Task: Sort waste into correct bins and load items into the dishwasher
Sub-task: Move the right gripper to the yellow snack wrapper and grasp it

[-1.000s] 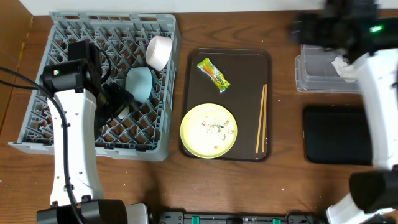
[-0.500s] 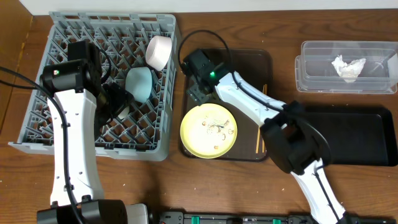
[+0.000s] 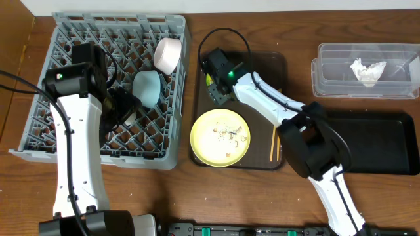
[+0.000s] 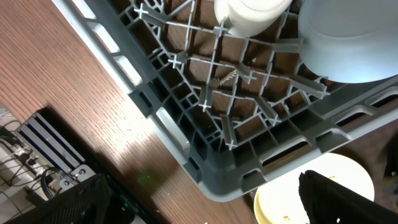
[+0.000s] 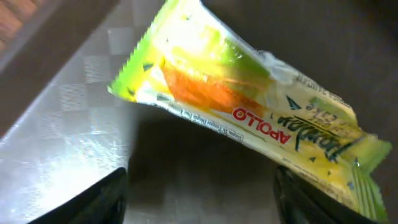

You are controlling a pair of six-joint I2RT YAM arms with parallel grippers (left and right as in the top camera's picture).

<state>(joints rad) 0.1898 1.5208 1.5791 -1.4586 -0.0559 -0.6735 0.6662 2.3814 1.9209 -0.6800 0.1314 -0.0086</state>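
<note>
The yellow-green snack wrapper (image 5: 249, 118) lies on the dark brown tray (image 3: 262, 65). My right gripper (image 3: 216, 85) hovers low over it, open. In the right wrist view the wrapper lies just ahead of the right gripper (image 5: 202, 199), its end over the right fingertip (image 5: 317, 199). The yellow plate (image 3: 220, 137) holds pale food scraps. Chopsticks (image 3: 274, 147) lie beside it, partly under the arm. The white tissue (image 3: 367, 71) rests in the clear tub (image 3: 328, 82). My left gripper (image 3: 121, 108) stands open and empty over the grey dish rack (image 3: 65, 39), near the light blue bowl (image 3: 147, 88), pinkish-white bowl (image 3: 167, 54) and cream cup (image 4: 252, 15).
The shallow black tray (image 3: 380, 144) sits right of the brown tray, below the clear tub. A black cable loops over the brown tray's top-left corner. In the left wrist view the rack's corner wall (image 4: 205, 168) overhangs bare wood, with equipment at the table edge.
My right arm swung from the clear tub at the far right over to the brown tray and settled above the wrapper, its jaws narrowing slightly. The left arm stayed still.
</note>
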